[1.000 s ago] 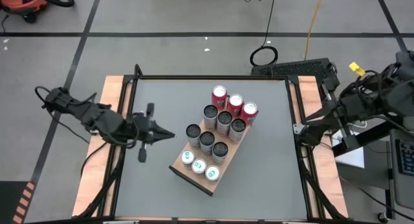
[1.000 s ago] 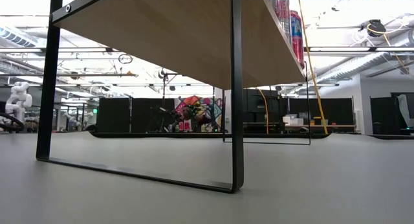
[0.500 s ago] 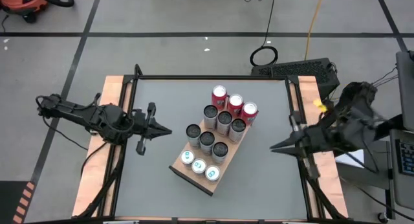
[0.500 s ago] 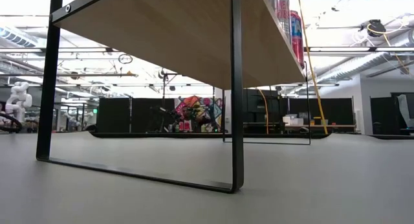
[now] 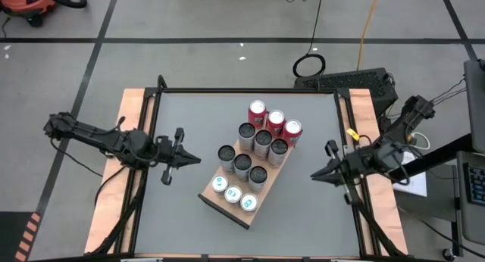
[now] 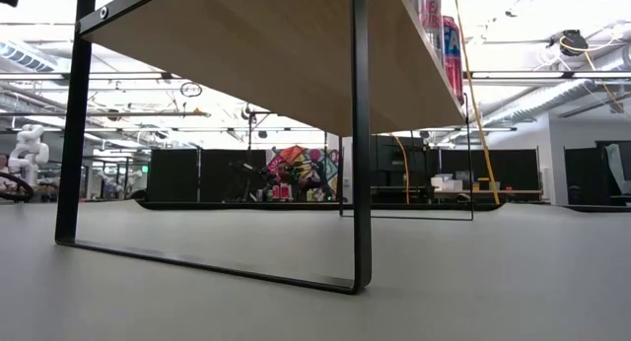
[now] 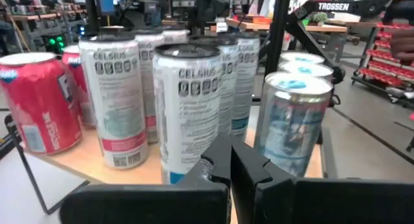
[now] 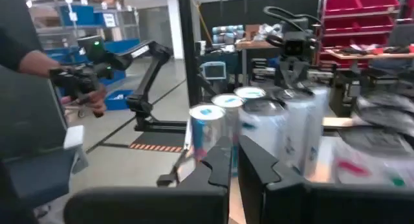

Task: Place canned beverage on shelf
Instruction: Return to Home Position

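Blue soda cans [image 5: 233, 194]: three, in a row at the end of the shelf [image 5: 211, 198] nearest the left arm, followed by six silver Celsius cans [image 5: 251, 157] and three red cans [image 5: 273, 120]. In the low view, the shelf underside and a red can's edge are seen. Left gripper [image 5: 197, 158]: fingers pressed together, empty, near the shelf, not touching. Right gripper [image 5: 314, 176]: also closed, empty, near the opposite side. Grey tabletop [image 5: 189, 118]; concrete floor [image 5: 189, 20] around
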Motion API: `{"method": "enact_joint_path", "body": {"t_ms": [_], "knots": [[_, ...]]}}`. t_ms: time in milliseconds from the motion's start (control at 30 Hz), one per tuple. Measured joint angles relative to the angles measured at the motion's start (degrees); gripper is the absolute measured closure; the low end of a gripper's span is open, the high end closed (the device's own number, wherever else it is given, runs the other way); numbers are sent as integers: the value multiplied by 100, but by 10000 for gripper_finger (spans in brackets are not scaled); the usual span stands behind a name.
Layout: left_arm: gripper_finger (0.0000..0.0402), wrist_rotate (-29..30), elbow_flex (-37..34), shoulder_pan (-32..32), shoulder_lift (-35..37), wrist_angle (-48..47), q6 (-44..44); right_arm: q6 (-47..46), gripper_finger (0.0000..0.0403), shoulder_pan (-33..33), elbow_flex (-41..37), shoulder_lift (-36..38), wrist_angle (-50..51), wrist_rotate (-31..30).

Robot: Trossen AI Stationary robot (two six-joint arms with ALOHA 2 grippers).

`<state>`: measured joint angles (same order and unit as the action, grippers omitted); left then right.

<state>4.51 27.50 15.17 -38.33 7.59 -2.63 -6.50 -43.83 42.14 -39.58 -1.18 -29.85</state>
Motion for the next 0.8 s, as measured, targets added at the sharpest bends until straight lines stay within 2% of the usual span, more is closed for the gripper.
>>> {"method": "enact_joint_path", "body": {"t_ms": [100, 200, 467, 667, 800], "knots": [[401, 8, -259, -99, -22, 294, -95, 13, 403, 41, -703, 445, -424, 21], [401, 22, -485, -201, -22, 697, -135, 79, 403, 122, -1394, 819, -1046, 297], [401, -14, -828, -514, -20, 870, -108, 122, 403, 299, -2859, 1466, -2320, 464], [401, -152, -967, -715, -20, 887, 16, 122, 403, 437, -3410, 1694, -2730, 466], [401, -407, -1229, -930, -20, 1357, 14, 122, 403, 557, -3525, 1770, -2692, 468]]}}
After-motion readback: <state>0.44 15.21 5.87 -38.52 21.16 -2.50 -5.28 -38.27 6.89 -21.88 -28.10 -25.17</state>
